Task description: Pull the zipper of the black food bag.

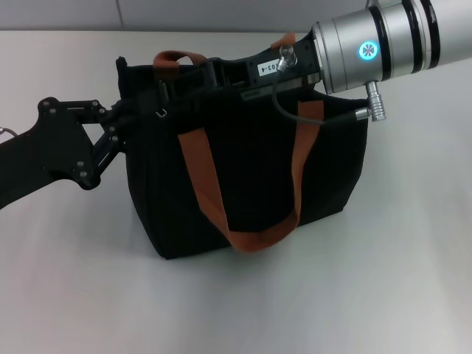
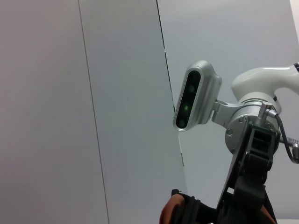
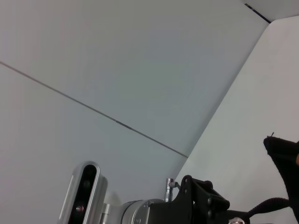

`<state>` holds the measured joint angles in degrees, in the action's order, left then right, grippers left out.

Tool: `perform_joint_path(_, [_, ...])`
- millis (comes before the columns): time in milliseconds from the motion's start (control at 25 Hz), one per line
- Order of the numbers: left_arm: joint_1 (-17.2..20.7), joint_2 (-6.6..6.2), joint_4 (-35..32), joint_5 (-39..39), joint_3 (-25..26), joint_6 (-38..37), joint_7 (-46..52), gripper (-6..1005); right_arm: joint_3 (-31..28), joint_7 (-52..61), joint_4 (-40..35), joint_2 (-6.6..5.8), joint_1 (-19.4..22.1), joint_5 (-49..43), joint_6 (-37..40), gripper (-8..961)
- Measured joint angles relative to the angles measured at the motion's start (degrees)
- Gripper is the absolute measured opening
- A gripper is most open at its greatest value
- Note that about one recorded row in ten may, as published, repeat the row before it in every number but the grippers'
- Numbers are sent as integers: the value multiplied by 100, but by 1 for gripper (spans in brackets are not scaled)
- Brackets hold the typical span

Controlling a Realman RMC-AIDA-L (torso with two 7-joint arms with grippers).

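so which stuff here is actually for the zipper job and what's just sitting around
For the job:
- black bag
- zipper pull, small, at the bag's top edge
- left gripper, at the bag's left top corner
- right gripper, over the bag's top

Just there:
- brown handles, part of the bag
- white table

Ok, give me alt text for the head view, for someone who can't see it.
A black food bag with rust-brown handles stands on a white table, with both robot arms at its top edge. The left gripper reaches in at the bag's left upper corner, and the right gripper lies over the top from the right. A small metal zipper pull hangs near the left corner.
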<state>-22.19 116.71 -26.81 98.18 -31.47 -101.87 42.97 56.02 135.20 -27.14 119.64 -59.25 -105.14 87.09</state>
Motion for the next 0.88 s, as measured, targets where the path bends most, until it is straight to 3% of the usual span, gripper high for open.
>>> perform_joint_path(400, [19, -18, 0, 17, -38, 2, -6, 101, 63, -3, -2, -5, -22, 0, -8, 375])
perform_joint_path(880, [31, -49, -52, 17, -72, 6, -2, 104, 154, 35, -107, -19, -73, -14, -9, 355])
